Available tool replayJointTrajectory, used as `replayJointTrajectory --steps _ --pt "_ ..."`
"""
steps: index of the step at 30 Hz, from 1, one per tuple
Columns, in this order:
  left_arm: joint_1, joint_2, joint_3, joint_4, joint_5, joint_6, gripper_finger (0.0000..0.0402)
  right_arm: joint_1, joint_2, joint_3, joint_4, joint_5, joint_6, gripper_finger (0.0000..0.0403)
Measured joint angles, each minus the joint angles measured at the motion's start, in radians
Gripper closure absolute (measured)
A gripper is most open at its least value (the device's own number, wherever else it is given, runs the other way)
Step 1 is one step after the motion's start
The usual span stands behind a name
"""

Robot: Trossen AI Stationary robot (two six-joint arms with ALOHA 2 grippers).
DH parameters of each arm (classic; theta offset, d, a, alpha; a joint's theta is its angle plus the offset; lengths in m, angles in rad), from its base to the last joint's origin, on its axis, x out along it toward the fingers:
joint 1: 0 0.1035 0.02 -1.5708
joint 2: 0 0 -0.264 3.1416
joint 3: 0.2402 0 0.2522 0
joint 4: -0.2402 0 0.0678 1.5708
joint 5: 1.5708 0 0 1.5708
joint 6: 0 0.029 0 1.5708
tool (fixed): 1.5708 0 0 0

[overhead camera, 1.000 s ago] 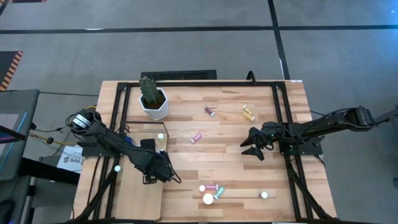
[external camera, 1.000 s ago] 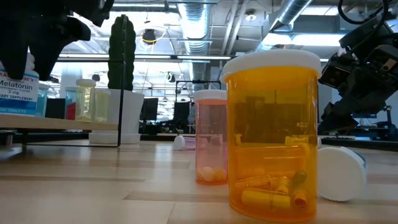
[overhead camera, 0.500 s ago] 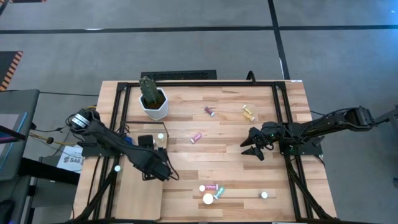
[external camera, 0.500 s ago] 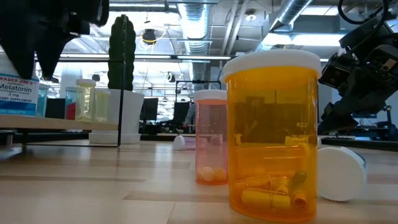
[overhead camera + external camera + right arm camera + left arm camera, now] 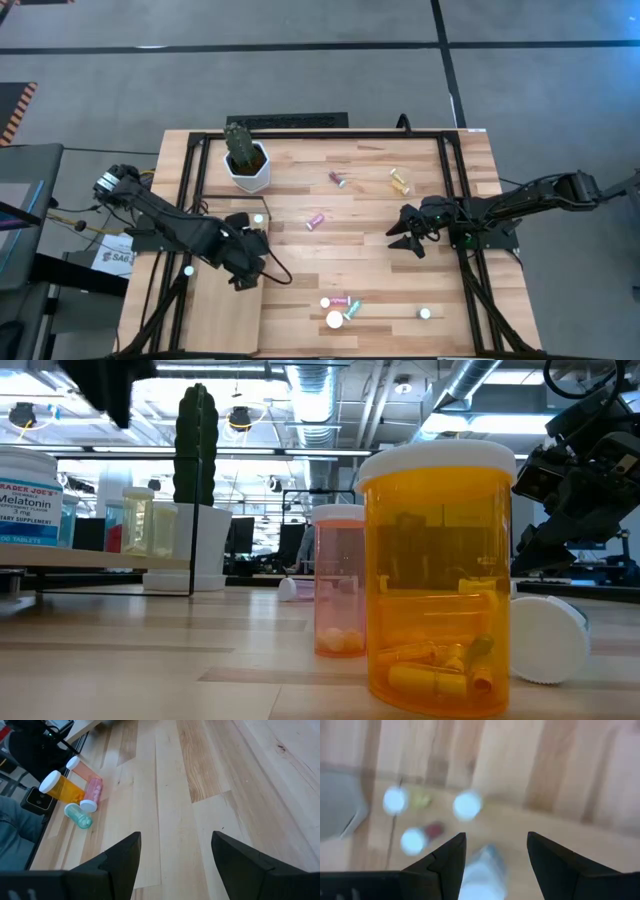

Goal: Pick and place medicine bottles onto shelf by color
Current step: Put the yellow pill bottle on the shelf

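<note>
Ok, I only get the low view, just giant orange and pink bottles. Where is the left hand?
Observer: The left hand is open and empty, above the pale plywood shelf.
Operator: Is anything hiding behind the orange plastic bottle with the white cap?
Observer: Yes, a teal plastic bottle with a white cap lies on its side close beside it.
Operator: And the right hand?
Observer: The right hand is open with nothing between its fingers, over bare tabletop planks.
</note>
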Motion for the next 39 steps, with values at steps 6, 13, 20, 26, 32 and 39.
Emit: replayJointTrajectory --steps 6,13,20,26,32,39 --pt "0.03 -0.053 0.0 0.163 -0.05 0.04 0.0205 0.0 0.0 0.0 0.0 0.0 0.0 0.0138" --pt "0.079 -0.094 0.0 0.361 -0.121 0.039 0.0205 0.0 0.0 0.0 0.0 0.0 0.0 0.0138" --pt "0.106 -0.096 0.0 0.624 -0.169 0.075 0.0205 0.0 0.0 0.0 0.0 0.0 0.0 0.0138" --pt "0.121 -0.096 0.0 0.809 -0.252 0.077 0.0205 0.0 0.0 0.0 0.0 0.0 0.0 0.0138" --pt "0.119 -0.096 0.0 0.93 -0.313 0.076 0.0205 -0.039 0.0 0.0 0.0 0.065 0.0 0.0138" --pt "0.119 -0.096 0.0 1.009 -0.386 0.079 0.0205 -0.066 0.0 0.0 0.001 0.067 -0.001 0.0138"
